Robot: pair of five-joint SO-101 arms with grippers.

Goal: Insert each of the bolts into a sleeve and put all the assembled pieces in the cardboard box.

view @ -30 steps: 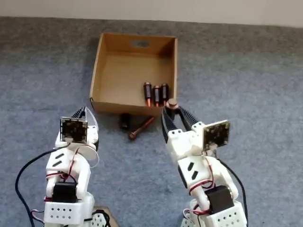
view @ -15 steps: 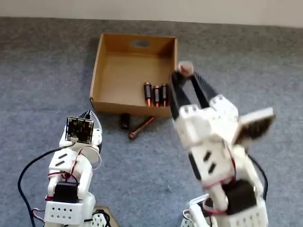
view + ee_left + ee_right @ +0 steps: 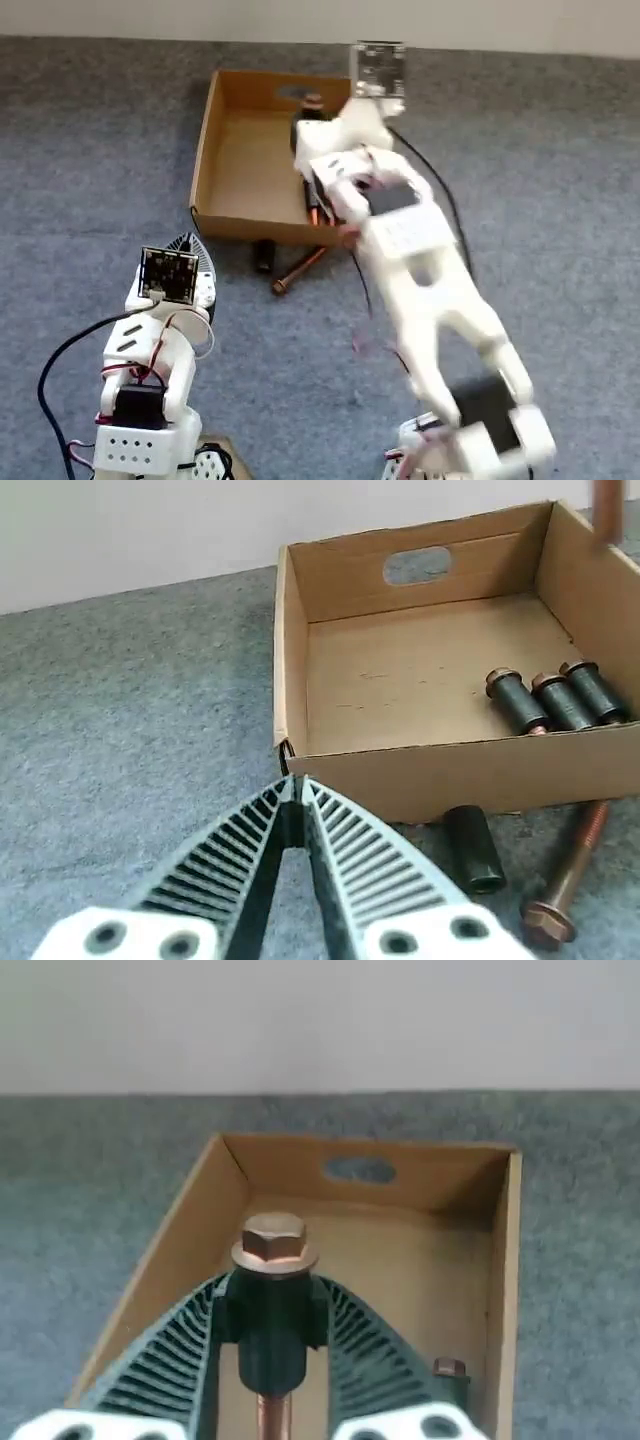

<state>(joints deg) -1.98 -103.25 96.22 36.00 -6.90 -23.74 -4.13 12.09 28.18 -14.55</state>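
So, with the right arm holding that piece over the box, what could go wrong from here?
The right gripper holds a sleeve upright above the box; released from there, it may bounce and its bolt could slip out. It might also land on the three finished pieces inside. The loose bolt and loose sleeve lie right in front of the box, where the right gripper could knock them pulling back.

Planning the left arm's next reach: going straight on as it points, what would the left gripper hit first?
The left gripper would probably meet the near wall of the cardboard box first, close to its corner; the loose sleeve lies off that line.
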